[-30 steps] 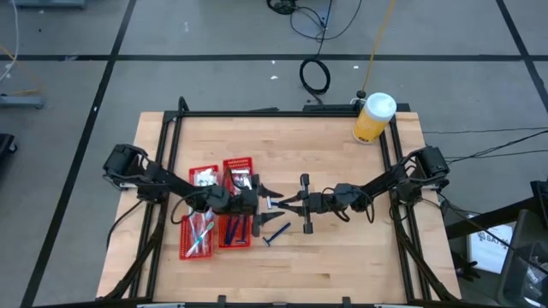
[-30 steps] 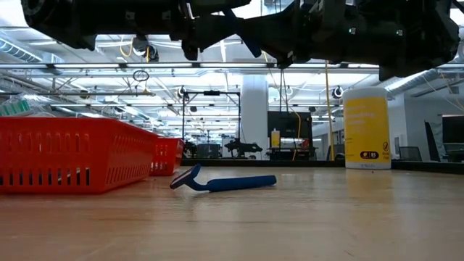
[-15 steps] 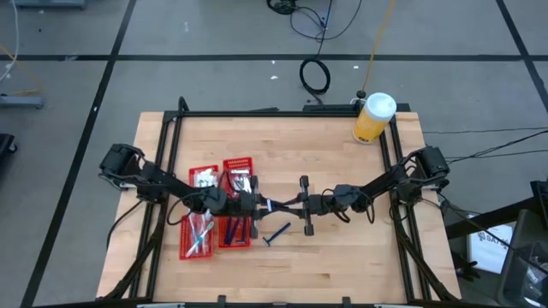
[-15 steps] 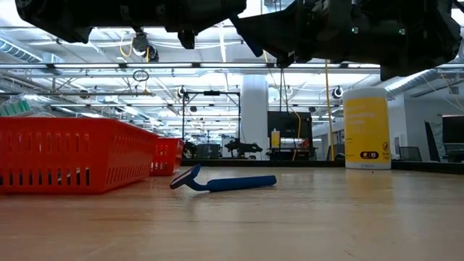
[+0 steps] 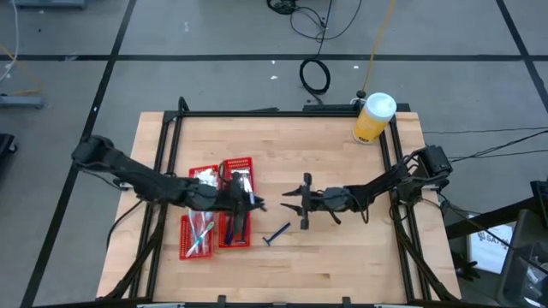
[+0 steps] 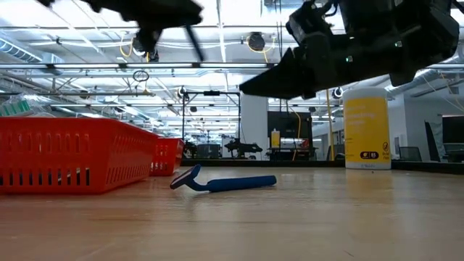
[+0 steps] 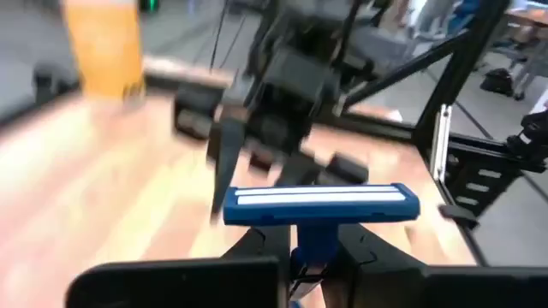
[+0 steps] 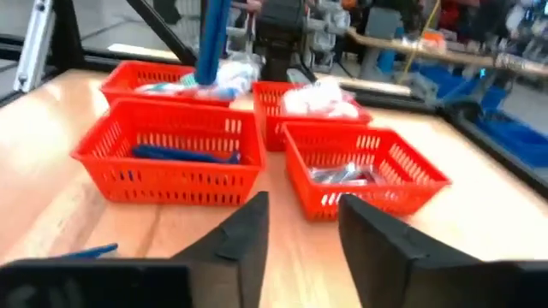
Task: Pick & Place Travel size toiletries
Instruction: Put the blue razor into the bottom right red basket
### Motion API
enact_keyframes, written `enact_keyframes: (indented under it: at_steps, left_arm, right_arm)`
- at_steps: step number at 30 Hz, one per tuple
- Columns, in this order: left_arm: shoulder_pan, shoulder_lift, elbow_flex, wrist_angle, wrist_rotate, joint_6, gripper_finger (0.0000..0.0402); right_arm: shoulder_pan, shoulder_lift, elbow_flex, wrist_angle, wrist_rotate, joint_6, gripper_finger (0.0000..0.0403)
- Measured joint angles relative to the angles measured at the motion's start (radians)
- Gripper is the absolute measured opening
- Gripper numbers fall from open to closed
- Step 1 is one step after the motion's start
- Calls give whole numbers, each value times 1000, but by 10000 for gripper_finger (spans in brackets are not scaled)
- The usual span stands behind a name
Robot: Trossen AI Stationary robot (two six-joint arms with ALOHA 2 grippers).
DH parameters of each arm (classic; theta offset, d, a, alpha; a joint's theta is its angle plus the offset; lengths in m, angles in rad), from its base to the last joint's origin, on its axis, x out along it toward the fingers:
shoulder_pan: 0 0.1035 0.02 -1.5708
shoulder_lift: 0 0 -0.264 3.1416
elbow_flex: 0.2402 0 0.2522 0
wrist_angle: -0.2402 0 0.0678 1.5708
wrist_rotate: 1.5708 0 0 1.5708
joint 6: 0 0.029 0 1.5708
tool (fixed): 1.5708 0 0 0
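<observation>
A dark blue razor (image 7: 321, 204) is in my left gripper (image 5: 254, 204), which is shut on it just right of the red baskets (image 5: 218, 214) and above the table. My right gripper (image 5: 294, 204) hovers open a little to its right, facing it, with nothing between its fingers (image 8: 248, 231). A second blue razor (image 5: 276, 233) lies flat on the wood, near side of both grippers; it also shows in the low view (image 6: 221, 182). The baskets hold toothbrushes (image 5: 199, 233), razors (image 5: 236, 226), white packets (image 5: 203, 177) and silver tubes (image 8: 342, 174). My left gripper pinches the razor's handle (image 7: 313, 248) between its two fingers, which lie across it and come nearly level from the table's left. The razor's head (image 7: 321, 204) stands crosswise just above the fingertips. The razor is lifted clear of the table.
A big yellow jar with a white lid (image 5: 373, 118) stands at the far right corner. A black frame (image 5: 282, 112) rims the table. Bare wood lies along the near edge and between the grippers and the jar.
My left gripper has shut on the razor that my right gripper was holding out, then drawn back toward the table's left with it, tipping more level. My right gripper has opened, let go of the razor and moved down a little.
</observation>
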Motion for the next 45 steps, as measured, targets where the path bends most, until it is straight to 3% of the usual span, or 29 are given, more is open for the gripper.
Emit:
enact_keyframes:
  at_steps: [4,7,11,15,24,32,36,45]
  left_arm:
    - [-42,-98,0,-294,-6,-213,39]
    - [-99,-117,0,-472,-1,-392,24]
    - [-177,-113,-1,-605,-3,-625,14]
    - [-227,-69,-1,-614,-17,-742,38]
    - [-231,27,-1,-609,-25,-784,49]
    - [-185,85,-1,-609,82,-809,64]
    - [-170,87,-1,-607,88,-788,109]
    - [-124,82,-1,-606,90,-687,238]
  right_arm:
    - [0,-16,0,-41,-22,33,166]
    - [0,-15,0,-39,-88,34,182]
    - [0,-16,0,-24,-136,35,188]
    - [0,-16,0,-23,-136,35,185]
    - [0,-16,0,-23,-137,35,174]
    - [0,-16,0,-24,-137,81,186]
    - [0,-16,0,-74,-143,133,195]
    - [22,12,121,-354,-297,162,200]
